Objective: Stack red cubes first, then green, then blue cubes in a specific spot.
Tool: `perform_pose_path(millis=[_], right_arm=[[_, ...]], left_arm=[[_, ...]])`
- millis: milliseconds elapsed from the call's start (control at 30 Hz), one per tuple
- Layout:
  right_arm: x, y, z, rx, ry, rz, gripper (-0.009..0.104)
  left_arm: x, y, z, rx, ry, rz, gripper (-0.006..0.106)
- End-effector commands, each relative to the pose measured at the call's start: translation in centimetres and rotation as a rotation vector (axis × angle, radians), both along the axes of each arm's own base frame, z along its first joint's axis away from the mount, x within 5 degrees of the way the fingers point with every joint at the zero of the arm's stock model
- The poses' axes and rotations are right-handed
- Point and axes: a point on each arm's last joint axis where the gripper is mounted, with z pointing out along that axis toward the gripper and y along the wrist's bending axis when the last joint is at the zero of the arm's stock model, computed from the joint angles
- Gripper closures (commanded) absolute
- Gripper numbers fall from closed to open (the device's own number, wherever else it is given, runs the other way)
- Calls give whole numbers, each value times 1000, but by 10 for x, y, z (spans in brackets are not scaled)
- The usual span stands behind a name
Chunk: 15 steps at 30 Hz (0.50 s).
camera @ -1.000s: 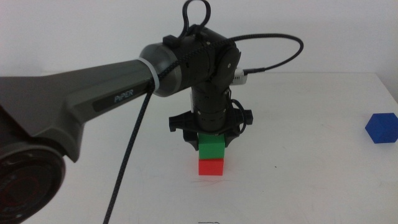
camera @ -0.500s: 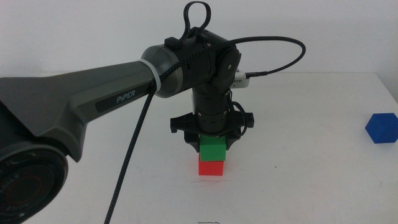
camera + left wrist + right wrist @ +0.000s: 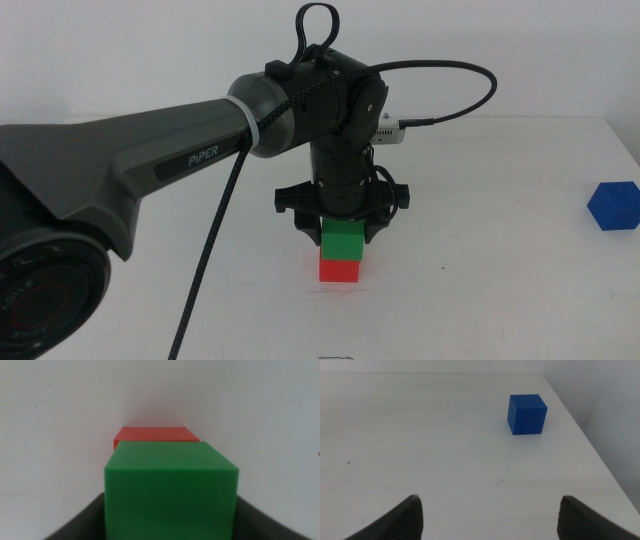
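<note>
The small matte red cube (image 3: 339, 269) sits on the white tabletop (image 3: 480, 290) just below the middle view's centre, and the small matte green cube (image 3: 343, 238) rests squarely on top of it. My left gripper (image 3: 340, 222) comes straight down over the green cube — jaws either side, though I cannot tell whether they clamp it. The small dark-blue cube (image 3: 612, 205) lies alone at the right edge. My right gripper (image 3: 489, 510) waits spread wide — nothing between its jaws.

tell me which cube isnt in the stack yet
The blue cube: it sits alone near the table's right edge, while the green cube rests on the red cube.
</note>
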Motion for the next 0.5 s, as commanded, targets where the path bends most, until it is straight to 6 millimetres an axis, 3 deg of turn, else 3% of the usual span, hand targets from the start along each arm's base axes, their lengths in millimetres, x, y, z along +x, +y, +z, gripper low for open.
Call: perform_pose_path(millis=[0, 100, 467], right_arm=[[0, 0, 14, -30, -111, 8, 15], [0, 0, 14, -30, -111, 8, 15], [0, 0, 14, -30, -111, 8, 15]], left_arm=[[-2, 1, 28, -50, -62, -15, 22], [-2, 1, 28, -45, -66, -41, 7], [-6, 5, 46, -60, -102, -73, 7]])
